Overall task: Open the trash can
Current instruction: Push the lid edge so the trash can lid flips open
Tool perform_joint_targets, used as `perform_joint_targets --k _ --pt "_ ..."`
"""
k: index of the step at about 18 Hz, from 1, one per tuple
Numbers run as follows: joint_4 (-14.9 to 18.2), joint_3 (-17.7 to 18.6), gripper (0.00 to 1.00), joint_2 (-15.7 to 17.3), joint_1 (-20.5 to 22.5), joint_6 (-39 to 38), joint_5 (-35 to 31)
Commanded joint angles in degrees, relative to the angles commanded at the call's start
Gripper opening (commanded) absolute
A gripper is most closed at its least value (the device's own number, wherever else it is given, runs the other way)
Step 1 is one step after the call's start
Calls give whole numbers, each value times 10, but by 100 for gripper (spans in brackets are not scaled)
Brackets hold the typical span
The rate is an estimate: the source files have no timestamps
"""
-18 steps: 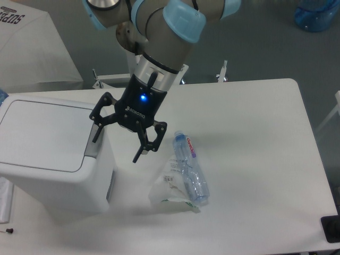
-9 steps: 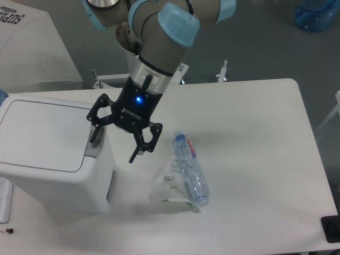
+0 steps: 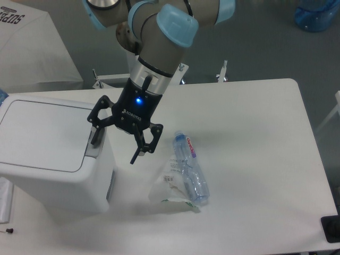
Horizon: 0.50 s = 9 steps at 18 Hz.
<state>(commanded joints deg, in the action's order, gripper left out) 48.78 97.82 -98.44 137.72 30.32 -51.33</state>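
The white bench (image 3: 249, 133) fills most of the view, its far edge running behind the arm and its right edge slanting toward the lower right corner; right of the bottle its top lies bare out to that edge. The trash can (image 3: 50, 159) stands on the bench's left end, the biggest thing on it, with its flat lid (image 3: 40, 133) down and level and its left side running out of the picture. The can's right-hand rim carries the grey tab (image 3: 95, 150), and right of that wall the bench shows bare up to the clear wrapper beside the bottle.

The arm (image 3: 159, 37) comes down from the top of the view, right of the can and leaning toward it. The gripper (image 3: 118, 139) hangs at the can's right rim with its jaws spread wide and nothing between them: one finger (image 3: 98, 133) lies over the rim just above the tab, though contact cannot be judged, and the other finger hangs right of the can, above bare bench.

Right of the can, well apart from it, a crushed clear plastic bottle (image 3: 190, 171) lies on its side, with a clear wrapper (image 3: 169, 191) touching its near left side
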Motion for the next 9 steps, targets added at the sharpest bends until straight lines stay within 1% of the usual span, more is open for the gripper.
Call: perform_joint_targets --k 6,9 --pt "1 -3 100 -1 0 -9 3" --pt "2 -20 100 -1 1 -14 7"
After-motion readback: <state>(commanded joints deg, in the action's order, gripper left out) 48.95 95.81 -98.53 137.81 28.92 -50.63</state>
